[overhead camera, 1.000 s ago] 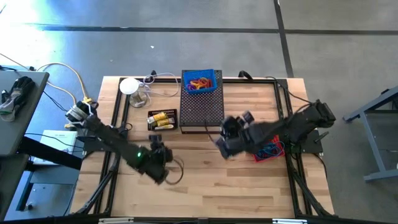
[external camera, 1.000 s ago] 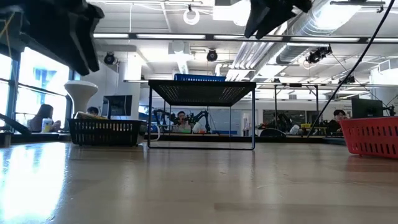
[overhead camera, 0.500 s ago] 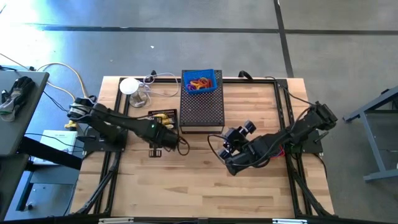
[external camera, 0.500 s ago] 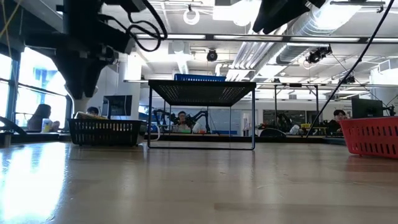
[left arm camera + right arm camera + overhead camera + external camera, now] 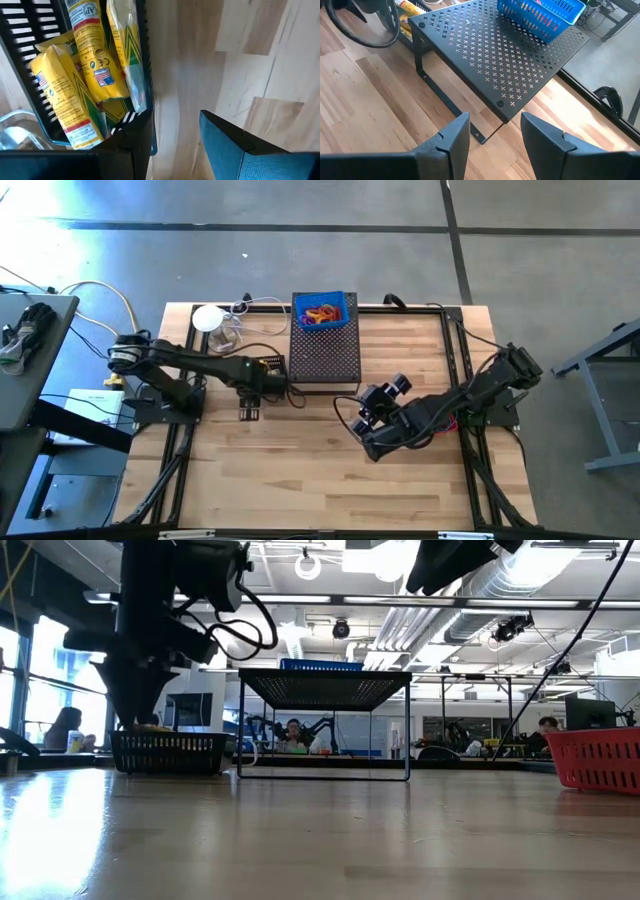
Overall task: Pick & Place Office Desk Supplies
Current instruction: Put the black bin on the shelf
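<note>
Yellow packs [image 5: 82,75] lie in a black slotted basket [image 5: 262,368] on the table's left half. Coloured rubber-band loops [image 5: 322,312] fill a blue basket [image 5: 542,12] on a black perforated stand [image 5: 495,60]. My left gripper [image 5: 175,125] is open at the black basket's right wall [image 5: 146,65], one finger over that wall, the other over bare wood. In the low view it hangs just above the basket [image 5: 165,750]. My right gripper [image 5: 492,125] is open and holds nothing. It hovers over the table right of centre [image 5: 368,408] and faces the stand. My left gripper has one finger [image 5: 131,142] at the black basket's right wall, coming from above. I cannot tell whether the finger touches the wall. Nothing sits between the fingers.
A red basket [image 5: 600,755] stands at the table's right, mostly under my right arm in the high view. A white round object [image 5: 208,318] and cables lie at the far left corner. Bare wood [image 5: 300,470] fills the near half. People sit in the room behind.
My left gripper has swung from the table's near-left area toward the far edge and now hangs over the black basket. My right gripper shifted a little toward the near edge early on, covering the red basket in the high view, and has kept still since.
</note>
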`<state>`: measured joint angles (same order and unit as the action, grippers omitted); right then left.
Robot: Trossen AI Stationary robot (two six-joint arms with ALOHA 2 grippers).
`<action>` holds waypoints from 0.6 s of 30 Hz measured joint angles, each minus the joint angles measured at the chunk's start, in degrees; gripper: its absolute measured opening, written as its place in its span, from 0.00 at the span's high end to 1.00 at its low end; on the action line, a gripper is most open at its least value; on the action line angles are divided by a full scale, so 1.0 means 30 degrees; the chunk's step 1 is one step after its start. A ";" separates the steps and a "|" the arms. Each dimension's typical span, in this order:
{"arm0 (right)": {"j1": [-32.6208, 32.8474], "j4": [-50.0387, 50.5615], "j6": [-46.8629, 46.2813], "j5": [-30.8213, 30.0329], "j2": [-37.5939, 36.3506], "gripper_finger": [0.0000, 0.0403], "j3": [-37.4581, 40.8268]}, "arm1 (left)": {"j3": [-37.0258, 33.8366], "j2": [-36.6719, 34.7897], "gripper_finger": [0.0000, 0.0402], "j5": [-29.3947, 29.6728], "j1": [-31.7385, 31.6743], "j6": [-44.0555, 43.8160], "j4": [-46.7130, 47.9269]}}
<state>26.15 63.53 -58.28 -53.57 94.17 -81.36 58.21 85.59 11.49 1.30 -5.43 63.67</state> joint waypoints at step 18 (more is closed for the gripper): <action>-0.0007 -0.0330 0.0015 0.0498 0.0000 0.59 0.0000 | -0.0611 -0.0499 0.62 0.0268 -0.1274 -0.0160 -0.1030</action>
<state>26.13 62.54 -58.24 -52.07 94.17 -81.36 56.38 84.09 12.29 -2.52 -5.91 60.58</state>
